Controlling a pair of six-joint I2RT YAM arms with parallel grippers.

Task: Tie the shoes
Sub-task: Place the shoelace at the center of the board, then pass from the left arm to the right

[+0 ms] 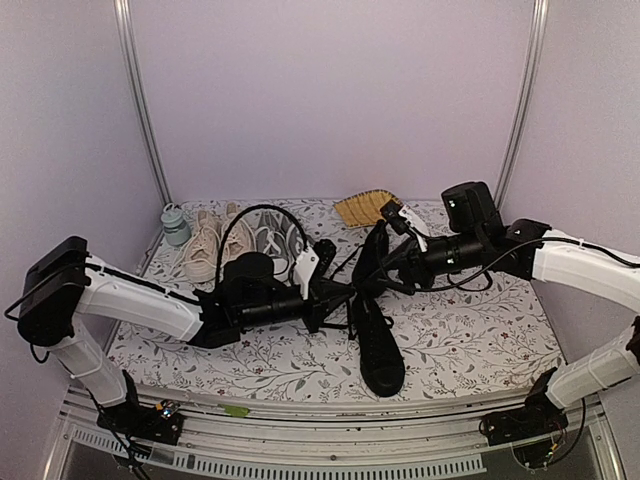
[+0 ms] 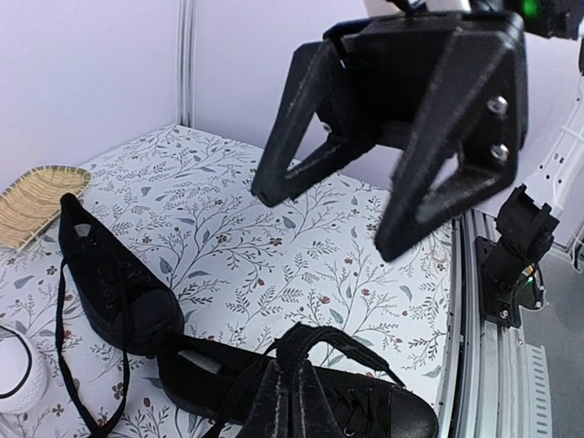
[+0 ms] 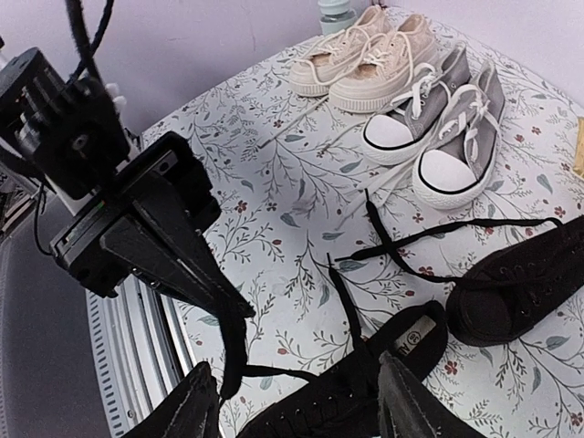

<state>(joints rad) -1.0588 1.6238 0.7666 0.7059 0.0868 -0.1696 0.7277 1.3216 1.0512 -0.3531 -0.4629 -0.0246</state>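
Two black shoes lie mid-table: the near one (image 1: 378, 345) (image 2: 383, 411) (image 3: 365, 388) pointing at the front edge, the far one (image 1: 372, 250) (image 2: 109, 287) (image 3: 516, 287) behind it. My left gripper (image 1: 335, 290) (image 2: 294, 365) (image 3: 228, 306) is shut on a black lace (image 2: 383, 342) (image 3: 228, 356) of the near shoe, lifted just above it. Facing it, my right gripper (image 1: 385, 265) (image 2: 328, 219) (image 3: 301, 411) hangs open over the same shoe's opening. Nothing sits between its fingers (image 3: 192, 406). Loose lace ends (image 3: 429, 242) trail across the cloth.
A beige pair (image 1: 205, 245) (image 3: 370, 55) and a grey pair with white toe caps (image 1: 270, 235) (image 3: 438, 123) stand at the back left beside a small bottle (image 1: 176, 225). A woven basket (image 1: 365, 208) (image 2: 36, 201) lies at the back. A metal rail (image 1: 330, 420) edges the table's front.
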